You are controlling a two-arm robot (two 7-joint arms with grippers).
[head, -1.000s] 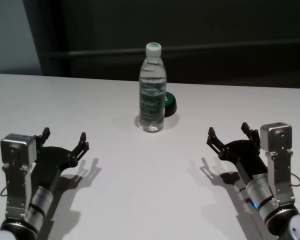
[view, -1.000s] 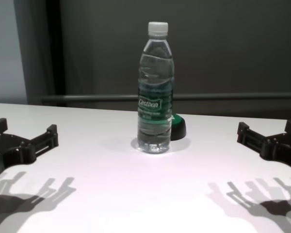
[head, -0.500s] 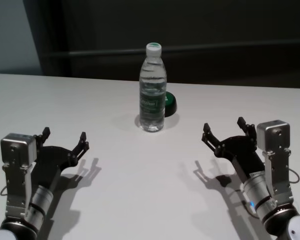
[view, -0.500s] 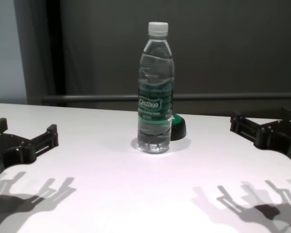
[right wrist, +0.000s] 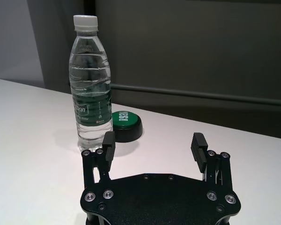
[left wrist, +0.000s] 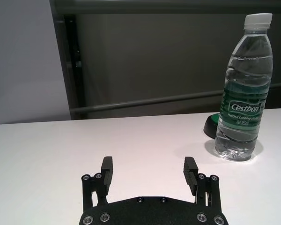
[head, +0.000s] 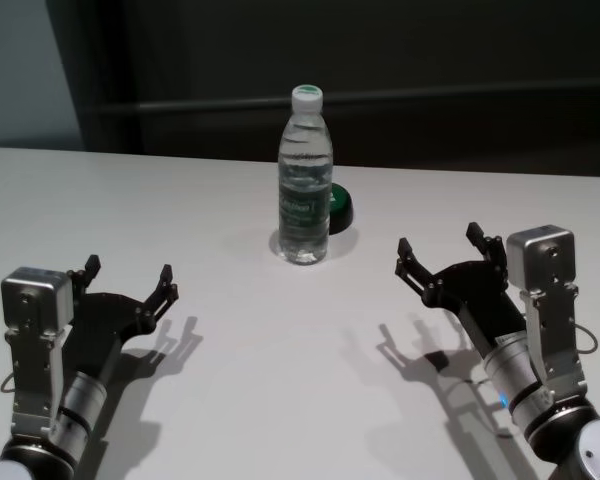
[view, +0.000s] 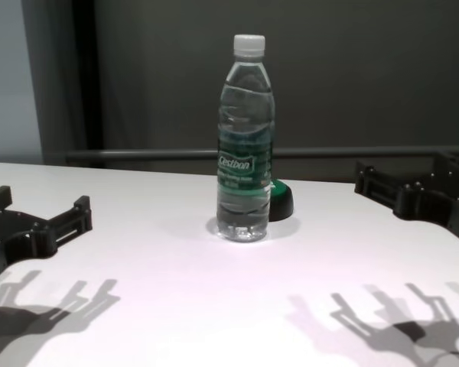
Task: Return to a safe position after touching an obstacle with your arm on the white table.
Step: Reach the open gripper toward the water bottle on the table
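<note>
The obstacle, a tall clear water bottle (head: 305,190) with a white cap and a green label, stands upright at the middle back of the white table (head: 280,380). It also shows in the chest view (view: 245,138), the left wrist view (left wrist: 243,93) and the right wrist view (right wrist: 90,79). My right gripper (head: 438,240) is open and empty, raised above the table to the right of the bottle and apart from it; its fingers frame bare table in the right wrist view (right wrist: 153,139). My left gripper (head: 130,268) is open and empty, low at the near left.
A low black-and-green round puck (head: 342,207) sits just behind and to the right of the bottle, also in the chest view (view: 281,200). A dark wall with a horizontal rail (view: 138,154) runs behind the table's far edge.
My right gripper has risen and moved forward and inward, closer to the bottle. The left arm and the bottle have not moved.
</note>
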